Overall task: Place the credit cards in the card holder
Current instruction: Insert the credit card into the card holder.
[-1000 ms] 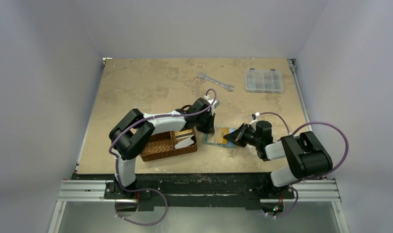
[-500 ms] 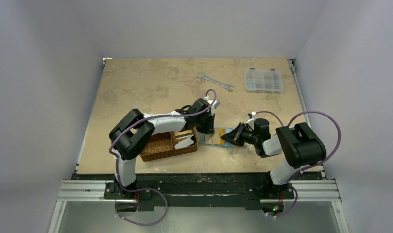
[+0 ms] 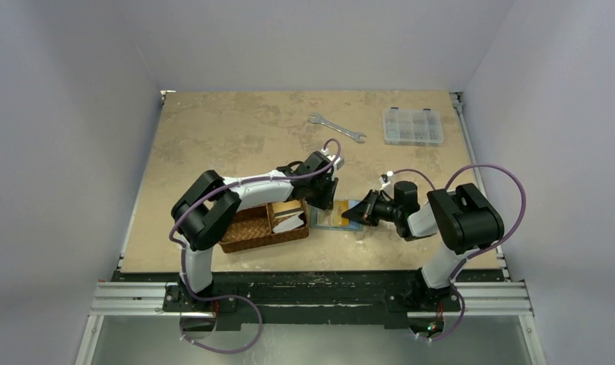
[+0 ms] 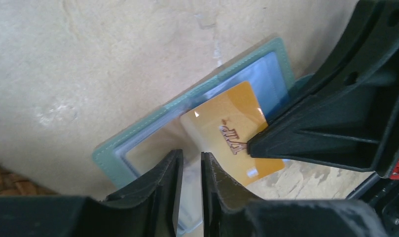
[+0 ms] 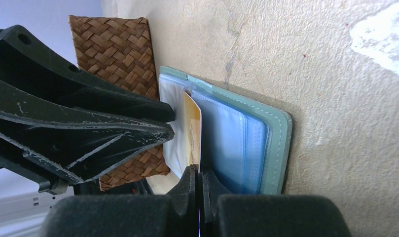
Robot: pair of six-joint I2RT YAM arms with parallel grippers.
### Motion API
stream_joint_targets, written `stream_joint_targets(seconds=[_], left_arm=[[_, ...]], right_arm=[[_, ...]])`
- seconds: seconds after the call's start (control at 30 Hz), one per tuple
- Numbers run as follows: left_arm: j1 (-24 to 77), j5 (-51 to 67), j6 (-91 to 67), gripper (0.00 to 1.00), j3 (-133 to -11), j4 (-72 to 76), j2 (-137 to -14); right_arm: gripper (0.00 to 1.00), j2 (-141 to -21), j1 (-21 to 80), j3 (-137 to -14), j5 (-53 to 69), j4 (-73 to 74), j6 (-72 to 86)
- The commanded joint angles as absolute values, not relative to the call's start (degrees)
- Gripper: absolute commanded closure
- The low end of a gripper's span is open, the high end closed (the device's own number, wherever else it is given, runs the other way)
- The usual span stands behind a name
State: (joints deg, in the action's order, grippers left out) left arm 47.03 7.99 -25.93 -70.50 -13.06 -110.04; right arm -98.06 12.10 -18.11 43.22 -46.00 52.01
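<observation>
Broadly, found one worktop (image 3: pixel 213 137) carrying one woven basket (image 3: pixel 251 228) and, just beside it, one card holder (image 4: pixel 138 136) lying open. Counted one orange-yellow card (image 4: pixel 227 128) partway into its sleeves, long axis lying across the right fingers (image 5: pixel 198 173), pressed together on its near edge. Noted left fingers (image 4: pixel 190 158) slightly apart at the holder's opposite side, gripping nothing.

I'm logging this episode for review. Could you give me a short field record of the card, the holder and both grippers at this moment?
card holder: lying open on the table, clear pockets showing
orange card: between the pocket pages, one edge in the right gripper
right gripper: shut on orange card
left gripper: jaws slightly apart, over the holder's basket side
basket: beside the card holder
</observation>
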Motion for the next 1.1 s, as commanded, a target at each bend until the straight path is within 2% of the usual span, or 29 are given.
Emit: stream_joint_targets(seconds=[0.0, 0.07, 0.23, 0.3, 0.37, 0.47, 0.53, 0.77, 1.07], left_arm=[[47.3, 0.3, -23.3, 0.75, -72.9, -21.0, -108.3], [47.5, -1.5, -23.1, 0.75, -72.6, -21.6, -107.9], [49.6, -8.0, -22.4, 0.94, -74.2, -25.4, -109.4], [50.5, -10.3, -22.2, 0.97, -75.3, -26.5, -110.3], [50.9, -11.0, -22.5, 0.96, -75.5, -26.7, -110.6], [51.0, -9.3, -23.2, 0.78, -74.0, -25.4, -110.6], [50.9, -7.2, -23.6, 0.75, -72.7, -23.3, -110.9], [51.2, -1.9, -23.7, 0.91, -72.9, -19.5, -117.1], [51.5, 1.1, -23.1, 0.98, -74.8, -17.9, -118.6]], right_arm=[[1.0, -98.1, 12.7, -17.9, 42.2, -40.2, 48.2], [1.0, -98.0, 12.7, -18.0, 41.8, -39.9, 48.2], [1.0, -97.4, 12.7, -18.4, 41.3, -38.6, 47.5], [1.0, -97.4, 12.7, -18.5, 41.3, -38.3, 47.3], [1.0, -97.2, 12.7, -18.5, 41.3, -38.2, 47.2], [1.0, -96.7, 12.7, -18.4, 41.2, -38.1, 47.2], [1.0, -96.4, 12.7, -18.3, 41.2, -37.9, 47.2], [1.0, -95.6, 12.6, -18.3, 41.6, -37.4, 47.3], [1.0, -92.5, 12.2, -16.5, 37.6, -35.6, 48.4]])
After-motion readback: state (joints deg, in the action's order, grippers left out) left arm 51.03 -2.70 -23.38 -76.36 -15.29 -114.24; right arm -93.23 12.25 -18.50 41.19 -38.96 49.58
